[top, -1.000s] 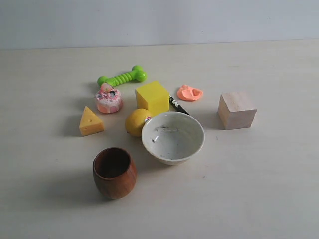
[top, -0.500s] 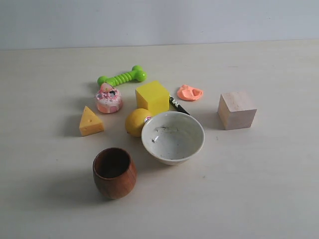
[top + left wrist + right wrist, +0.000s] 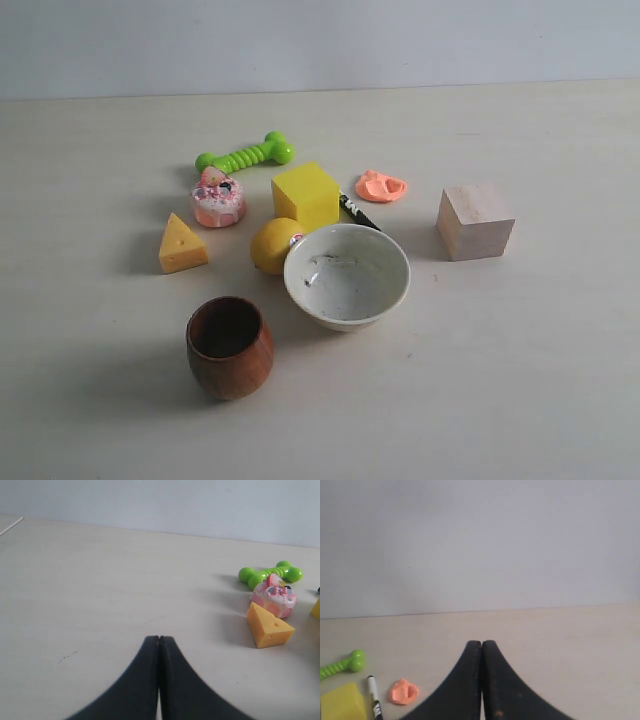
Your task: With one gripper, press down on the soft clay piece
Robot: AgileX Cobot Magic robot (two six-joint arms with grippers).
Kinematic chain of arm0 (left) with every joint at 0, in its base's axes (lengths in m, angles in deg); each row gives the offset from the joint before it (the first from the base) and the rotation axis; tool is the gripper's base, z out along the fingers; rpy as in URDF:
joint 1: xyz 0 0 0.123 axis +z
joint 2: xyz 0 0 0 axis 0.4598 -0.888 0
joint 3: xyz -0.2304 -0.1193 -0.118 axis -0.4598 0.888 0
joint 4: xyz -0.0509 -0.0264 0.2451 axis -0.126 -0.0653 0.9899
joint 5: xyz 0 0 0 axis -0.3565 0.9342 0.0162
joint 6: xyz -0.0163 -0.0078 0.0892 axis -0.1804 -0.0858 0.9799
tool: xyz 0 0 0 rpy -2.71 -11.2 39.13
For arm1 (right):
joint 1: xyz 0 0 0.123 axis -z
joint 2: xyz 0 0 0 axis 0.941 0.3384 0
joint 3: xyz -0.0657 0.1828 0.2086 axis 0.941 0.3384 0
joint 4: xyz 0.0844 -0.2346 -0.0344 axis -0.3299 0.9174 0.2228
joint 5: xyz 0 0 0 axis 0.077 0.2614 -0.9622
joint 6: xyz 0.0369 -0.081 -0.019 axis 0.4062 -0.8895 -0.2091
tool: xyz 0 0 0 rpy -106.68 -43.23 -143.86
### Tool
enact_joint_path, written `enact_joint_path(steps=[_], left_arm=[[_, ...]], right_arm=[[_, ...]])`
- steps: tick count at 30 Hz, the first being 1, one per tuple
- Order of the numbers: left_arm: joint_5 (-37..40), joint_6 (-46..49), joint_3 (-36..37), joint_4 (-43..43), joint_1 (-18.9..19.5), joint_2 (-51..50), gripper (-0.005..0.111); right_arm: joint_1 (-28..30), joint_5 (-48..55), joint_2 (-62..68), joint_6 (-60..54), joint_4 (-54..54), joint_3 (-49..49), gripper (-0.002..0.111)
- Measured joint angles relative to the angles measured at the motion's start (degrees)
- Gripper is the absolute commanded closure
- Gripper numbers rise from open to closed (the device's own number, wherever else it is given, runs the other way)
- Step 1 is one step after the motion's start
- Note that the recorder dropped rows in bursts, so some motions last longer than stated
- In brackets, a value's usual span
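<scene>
Approach step, not yet begun. Soft clay piece (image 3: pixel 381 186) flat on table (image 3: pixel 520 380), between yellow cube (image 3: pixel 306 195) and wooden cube (image 3: pixel 474 221), near marker (image 3: pixel 357 212). Right gripper (image 3: pixel 481 645) pinched together, well apart from clay; left gripper (image 3: pixel 159 640) likewise together. Next, probably: right gripper over clay, straight down.

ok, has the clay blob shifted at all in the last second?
No. The soft clay piece sits in the same spot, between the yellow block and the wooden cube.

Small salmon-orange clay piece (image 3: pixel 381 186) flat on table (image 3: pixel 520 390)
</scene>
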Motion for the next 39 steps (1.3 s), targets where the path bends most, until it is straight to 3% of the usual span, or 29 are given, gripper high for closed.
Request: enact_joint_path(steps=[13, 33, 39], left_arm=[[0.00, 0.00, 0.00, 0.00, 0.00, 0.00, 0.107], [0.00, 0.00, 0.00, 0.00, 0.00, 0.00, 0.107], [0.00, 0.00, 0.00, 0.00, 0.00, 0.00, 0.107]], right_arm=[[8.37, -10.86, -22.28, 0.23, 0.23, 24.44, 0.108], [8.85, -16.76, -35.29, 0.35, -1.91, 45.80, 0.108], [8.85, -14.92, -41.62, 2.12, 1.76, 48.54, 0.108]])
